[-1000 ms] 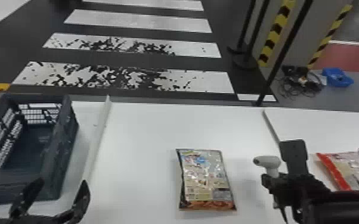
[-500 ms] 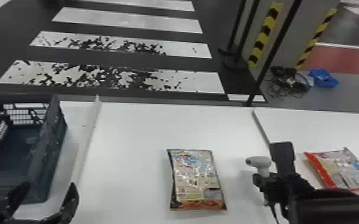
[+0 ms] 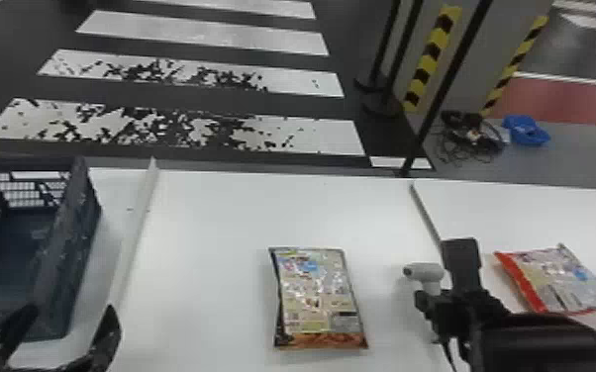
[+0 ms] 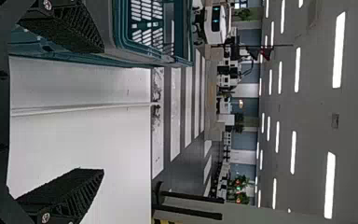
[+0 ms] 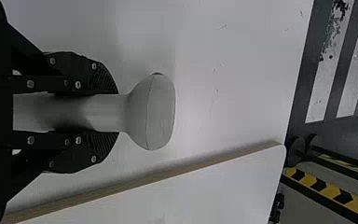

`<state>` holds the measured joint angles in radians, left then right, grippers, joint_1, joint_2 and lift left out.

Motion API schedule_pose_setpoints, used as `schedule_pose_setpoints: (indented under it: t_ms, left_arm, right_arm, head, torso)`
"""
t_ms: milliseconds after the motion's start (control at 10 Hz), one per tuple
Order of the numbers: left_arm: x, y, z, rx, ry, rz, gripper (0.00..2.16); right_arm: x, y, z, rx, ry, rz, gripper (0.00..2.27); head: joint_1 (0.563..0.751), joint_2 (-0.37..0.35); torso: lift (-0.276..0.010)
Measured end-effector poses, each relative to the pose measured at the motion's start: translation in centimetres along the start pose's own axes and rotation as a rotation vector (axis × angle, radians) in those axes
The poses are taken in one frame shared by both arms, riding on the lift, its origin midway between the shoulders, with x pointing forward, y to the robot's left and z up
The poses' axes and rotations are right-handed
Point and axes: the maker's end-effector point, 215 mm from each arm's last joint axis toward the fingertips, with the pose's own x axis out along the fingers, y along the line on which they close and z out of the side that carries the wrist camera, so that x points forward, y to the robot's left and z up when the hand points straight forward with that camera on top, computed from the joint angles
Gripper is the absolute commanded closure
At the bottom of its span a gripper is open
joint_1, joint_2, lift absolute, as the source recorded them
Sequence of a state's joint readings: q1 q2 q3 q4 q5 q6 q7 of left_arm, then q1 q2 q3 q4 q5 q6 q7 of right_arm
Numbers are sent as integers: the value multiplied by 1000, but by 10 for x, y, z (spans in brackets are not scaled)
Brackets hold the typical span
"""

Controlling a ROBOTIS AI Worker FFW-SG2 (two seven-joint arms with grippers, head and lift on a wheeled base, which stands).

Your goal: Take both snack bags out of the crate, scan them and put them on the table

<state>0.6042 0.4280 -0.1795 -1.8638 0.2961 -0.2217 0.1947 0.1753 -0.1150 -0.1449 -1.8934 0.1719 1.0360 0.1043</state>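
Observation:
In the head view my left gripper (image 3: pixel 59 336) stands open at the lower left, by the near right corner of the crate (image 3: pixel 59 277); no bag is seen in the crate's visible part. In the left wrist view the same gripper (image 4: pixel 100 109) has its fingers wide apart. One snack bag (image 3: pixel 318 297) lies flat mid-table. A second, red-edged snack bag (image 3: pixel 559 282) lies on the right-hand surface. Between them my right gripper (image 3: pixel 428 302) grips the white scanner (image 3: pixel 428 272). In the right wrist view the right gripper (image 5: pixel 116 113) is closed around the handle of the scanner (image 5: pixel 151 112).
A pale raised strip (image 3: pixel 136 232) runs along the table (image 3: pixel 213 212) beside the crate. A seam with a raised edge (image 3: pixel 425 212) separates the right-hand surface. Beyond the table stand dark posts and yellow-black striped pillar edges, with cables (image 3: pixel 475 136) on the floor.
The whole head view has shifted, so crate, bags and both arms appear farther left. Both bags stay lying where they were, and the right gripper keeps its hold on the scanner.

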Motion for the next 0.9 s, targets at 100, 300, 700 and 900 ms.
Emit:
schedule_pose_setpoints:
  t_ms: [100,300,700,900]
  left_arm:
    - [0,0,0,0,-1,-1,83]
    - [0,0,0,0,-1,0,83]
    - [0,0,1,0,-3,0,83]
    - [0,0,1,0,-4,0,83]
  right_arm:
    - [2,0,-1,1,1,0,2246]
    - [5,-1,-3,2,6,0,2246]
    - [8,-3,-5,2,4,-7,1646]
    - [8,-3,-2,0,-10,-8,188]
  head:
    - [695,-184]
    - [695,-186]
    - [695,-190]
    - [695,-190]
  torso:
    - [-92]
    - [-92]
    - [-92]
    - [-92]
